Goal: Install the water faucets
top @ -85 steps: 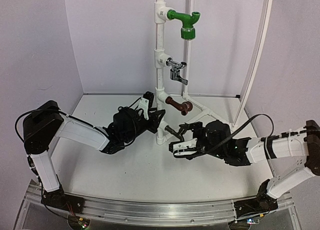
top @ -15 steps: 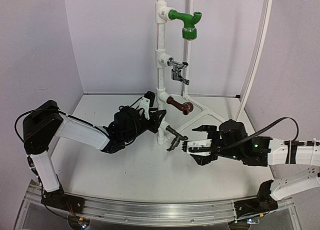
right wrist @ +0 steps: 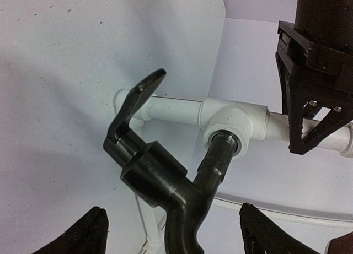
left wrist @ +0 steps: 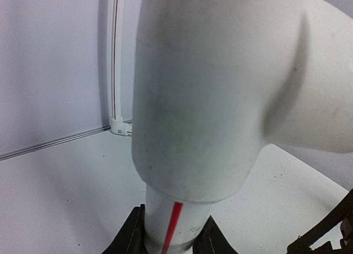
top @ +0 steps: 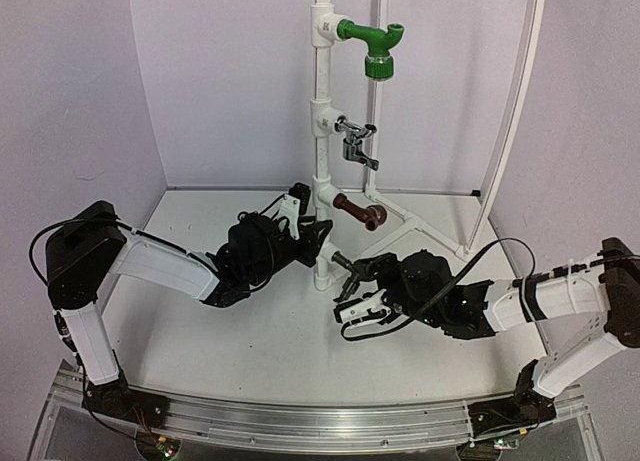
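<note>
Our left gripper (left wrist: 172,238) clamps the white pipe (top: 320,86); our right gripper (right wrist: 174,232) hangs open around the black faucet (right wrist: 160,174), which is threaded into its fitting (right wrist: 236,123).

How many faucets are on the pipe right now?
4 on the pipe: green faucet at top, silver faucet below, brown faucet next, black faucet lowest. None looks hidden.
</note>
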Available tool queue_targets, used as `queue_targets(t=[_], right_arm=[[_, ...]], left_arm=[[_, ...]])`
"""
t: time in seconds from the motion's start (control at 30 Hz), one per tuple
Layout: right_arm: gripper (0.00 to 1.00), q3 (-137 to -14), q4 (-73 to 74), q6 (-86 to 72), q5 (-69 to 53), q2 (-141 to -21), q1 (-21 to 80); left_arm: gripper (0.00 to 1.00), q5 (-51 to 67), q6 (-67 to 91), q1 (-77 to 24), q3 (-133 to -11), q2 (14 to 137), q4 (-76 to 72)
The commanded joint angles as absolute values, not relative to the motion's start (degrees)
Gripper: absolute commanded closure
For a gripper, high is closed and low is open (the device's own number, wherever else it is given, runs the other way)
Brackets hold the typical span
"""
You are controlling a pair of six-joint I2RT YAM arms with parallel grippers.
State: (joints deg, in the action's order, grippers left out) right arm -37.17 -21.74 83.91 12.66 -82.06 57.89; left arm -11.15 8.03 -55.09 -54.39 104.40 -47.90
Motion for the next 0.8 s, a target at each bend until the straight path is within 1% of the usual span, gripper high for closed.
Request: queue_targets(t=[0.0,0.1,0.17,0.27,0.33,0.4,0.5,0.6,0.7,0.77], right_arm=[[0.21,-40.3,-32.2,84.9,14.8,-85.4,58.0],[0.22,-39.3,-38.1,84.3,16.2,-88.7,58.1],[0.25,-37.4,-42.9,83.0,16.1,-90.0,58.1],[0.36,-36.6,-44.5,77.6,15.5,-90.8,58.1],[0.45,-36.1,-45.1,73.0,14.6,-90.8,58.1],[0.54,-35.3,-45.6,67.0,13.1,-90.4,58.1],[0.62,-34.1,-46.5,57.7,11.4,-89.9,58.1],[0.72,-33.3,-47.8,48.1,9.6,-89.7,58.1],[0.77,-31.7,-50.6,35.0,7.0,-89.3,58.0],[0.80,-30.1,-55.6,23.8,6.2,-89.7,58.0]], left_arm=[[1.00,-9.0,13.7,-55.7,-54.1,106.6,-37.2],[1.00,-9.2,13.6,-55.7,-53.9,106.2,-37.2],[1.00,-9.4,13.5,-55.7,-53.7,105.9,-37.2],[1.00,-9.6,13.4,-55.7,-53.5,105.7,-37.2],[1.00,-9.4,13.4,-55.7,-53.6,105.8,-37.2],[1.00,-9.4,13.5,-55.7,-53.7,105.8,-37.2],[1.00,-9.3,13.5,-55.7,-53.8,105.9,-37.2],[1.00,-9.1,13.7,-55.7,-54.0,106.0,-37.2],[1.00,-9.1,13.8,-55.7,-54.1,106.1,-37.2],[1.00,-9.0,13.9,-55.8,-54.1,106.1,-37.2]])
